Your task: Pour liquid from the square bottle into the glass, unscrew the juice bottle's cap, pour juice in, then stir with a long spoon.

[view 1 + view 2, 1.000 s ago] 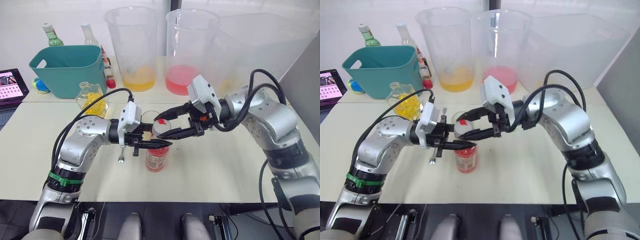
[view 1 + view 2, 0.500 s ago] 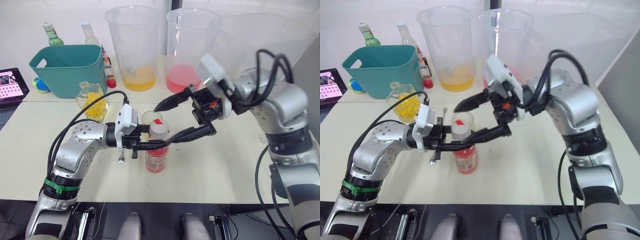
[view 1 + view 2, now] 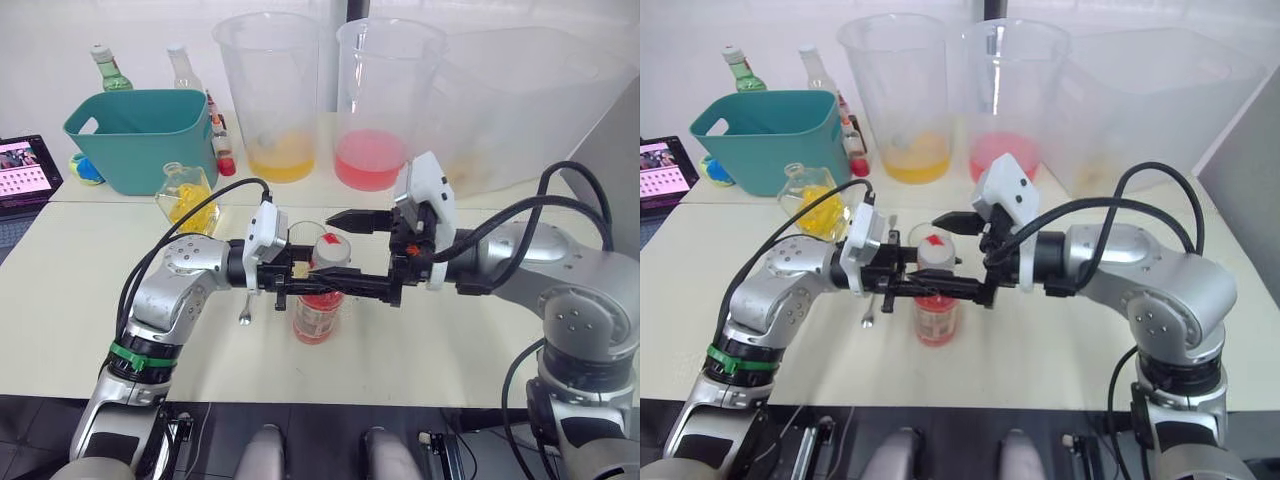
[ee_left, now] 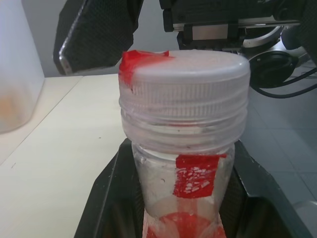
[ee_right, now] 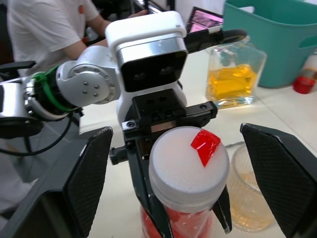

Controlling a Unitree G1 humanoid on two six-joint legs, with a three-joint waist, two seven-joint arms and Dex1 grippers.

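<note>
The juice bottle (image 3: pixel 317 316) stands upright near the table's front middle, with pink-red juice inside and its white cap (image 3: pixel 332 250) with a red mark on top. My left gripper (image 3: pixel 318 288) is shut on the bottle's neck just under the cap (image 4: pixel 183 82). Open, my right gripper (image 3: pixel 348 252) straddles the cap (image 5: pixel 188 166), its fingers (image 5: pixel 91 178) standing off on either side. The glass (image 3: pixel 298 238), holding some yellow liquid, stands right behind the bottle. The square bottle (image 3: pixel 187 196) with yellow liquid sits to the left. The long spoon (image 3: pixel 243 312) lies under my left forearm.
A teal basket (image 3: pixel 135 135) stands at the back left with a tablet (image 3: pixel 25 175) beside it. Two huge beakers, one with yellow liquid (image 3: pixel 270 95) and one with pink (image 3: pixel 385 95), and a large clear tub (image 3: pixel 520 100) line the back. A person (image 5: pixel 49 29) is off to the left of the table.
My right gripper was closed around the cap, then opened wide and rose. It has now come back down lower, turned, with its fingers on either side of the cap. The left gripper keeps its hold.
</note>
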